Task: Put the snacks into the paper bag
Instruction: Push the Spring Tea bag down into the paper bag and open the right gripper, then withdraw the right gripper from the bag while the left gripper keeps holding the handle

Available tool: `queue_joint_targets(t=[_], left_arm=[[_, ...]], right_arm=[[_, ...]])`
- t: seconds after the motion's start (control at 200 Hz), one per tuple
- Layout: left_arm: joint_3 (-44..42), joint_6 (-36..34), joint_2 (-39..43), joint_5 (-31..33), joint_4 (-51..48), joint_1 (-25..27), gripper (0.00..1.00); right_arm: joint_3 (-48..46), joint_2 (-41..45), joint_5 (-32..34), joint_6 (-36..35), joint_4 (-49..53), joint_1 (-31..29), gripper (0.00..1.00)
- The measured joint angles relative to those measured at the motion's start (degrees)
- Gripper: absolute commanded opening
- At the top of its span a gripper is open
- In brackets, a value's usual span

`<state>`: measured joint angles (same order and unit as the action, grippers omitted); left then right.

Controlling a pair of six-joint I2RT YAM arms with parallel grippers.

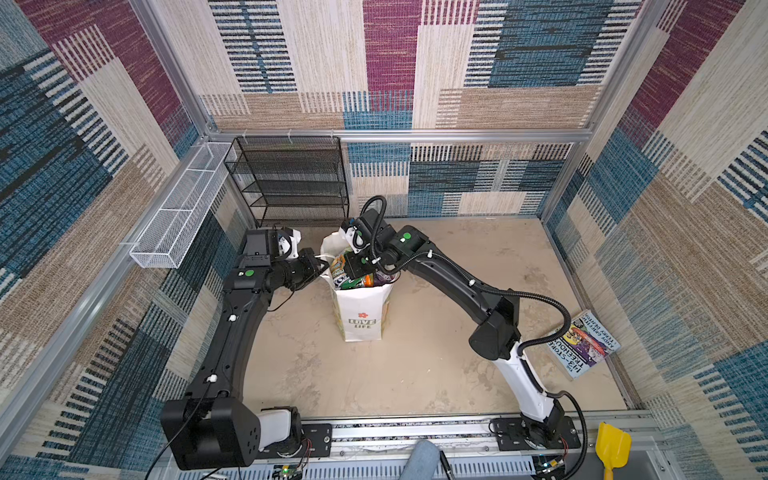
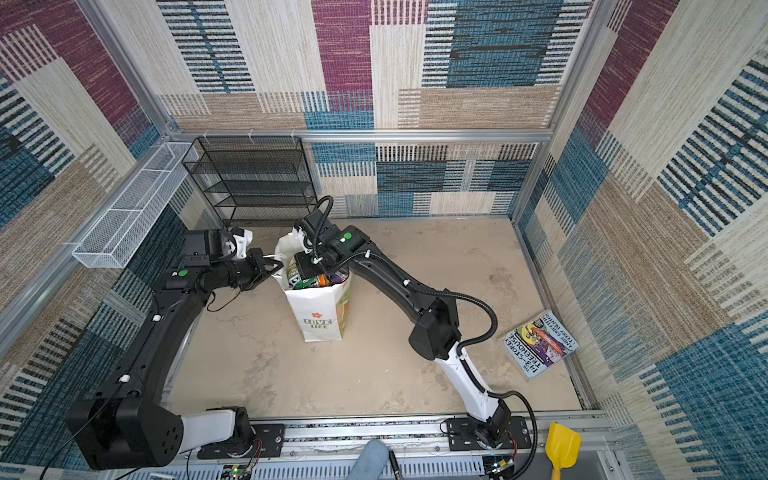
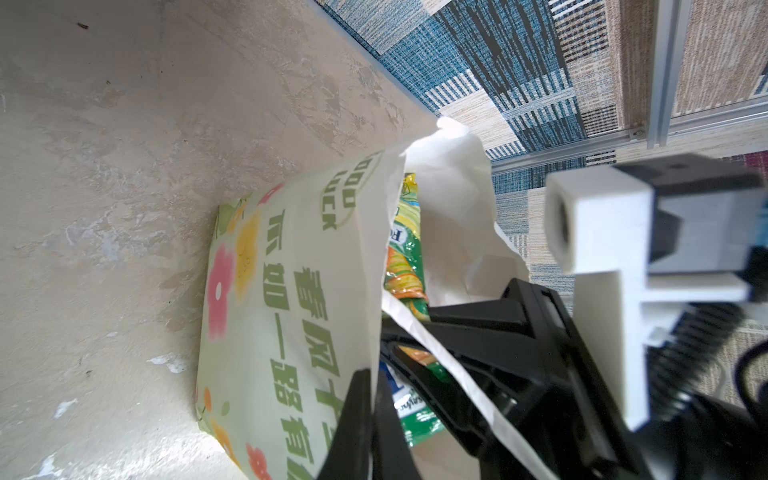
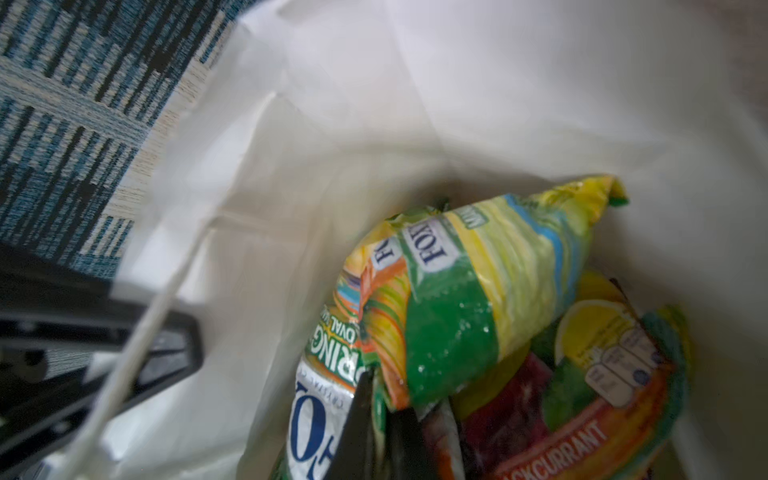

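The white paper bag (image 1: 361, 320) (image 2: 320, 318) stands upright mid-table with its mouth open. My left gripper (image 1: 322, 266) (image 2: 276, 266) (image 3: 376, 378) is shut on the bag's left rim (image 3: 374, 266), one finger outside and one inside. My right gripper (image 1: 357, 270) (image 2: 309, 270) (image 4: 380, 399) reaches down into the bag's mouth. It is shut on the edge of a green-yellow snack packet (image 4: 478, 291). Several more snacks lie inside, among them a purple and orange packet (image 4: 552, 440). Packets show at the bag's mouth (image 1: 343, 272) (image 3: 405, 249).
A black mesh shelf (image 1: 291, 178) and a white wire basket (image 1: 178, 208) stand at the back left. A printed book (image 1: 582, 345) lies by the right wall. A yellow scoop (image 1: 613, 446) sits beyond the front rail.
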<state>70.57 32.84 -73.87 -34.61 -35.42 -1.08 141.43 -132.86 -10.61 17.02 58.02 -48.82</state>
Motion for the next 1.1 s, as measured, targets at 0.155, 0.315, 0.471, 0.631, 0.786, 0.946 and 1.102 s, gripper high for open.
queue_joint_targets(t=[0.155,0.315,0.471,0.631,0.786,0.946,1.102], left_arm=[[-0.2,0.0,0.0,0.3,0.0,0.0,0.0],[-0.2,0.0,0.0,-0.2,0.3,0.0,0.0],[-0.2,0.0,0.1,-0.5,0.5,0.1,0.01],[-0.2,0.0,0.2,-0.4,0.5,0.1,0.05],[-0.2,0.0,0.3,-0.5,0.5,0.1,0.16],[-0.1,0.0,1.8,-0.2,0.5,0.0,0.35],[0.0,-0.2,4.0,0.1,0.5,0.0,0.49]], right_arm=[[-2.1,-1.4,0.9,-1.0,-1.6,0.0,0.15],[0.5,-1.7,0.7,-1.2,0.0,0.0,0.43],[3.0,0.6,-0.4,-1.4,1.4,0.0,0.54],[3.5,5.7,-0.7,-1.3,1.4,0.3,0.6],[1.9,13.6,2.2,-0.4,1.0,1.7,0.76],[-9.5,26.2,5.6,1.0,-4.2,5.2,0.85],[-26.4,38.4,5.6,3.7,-12.0,12.3,0.91]])
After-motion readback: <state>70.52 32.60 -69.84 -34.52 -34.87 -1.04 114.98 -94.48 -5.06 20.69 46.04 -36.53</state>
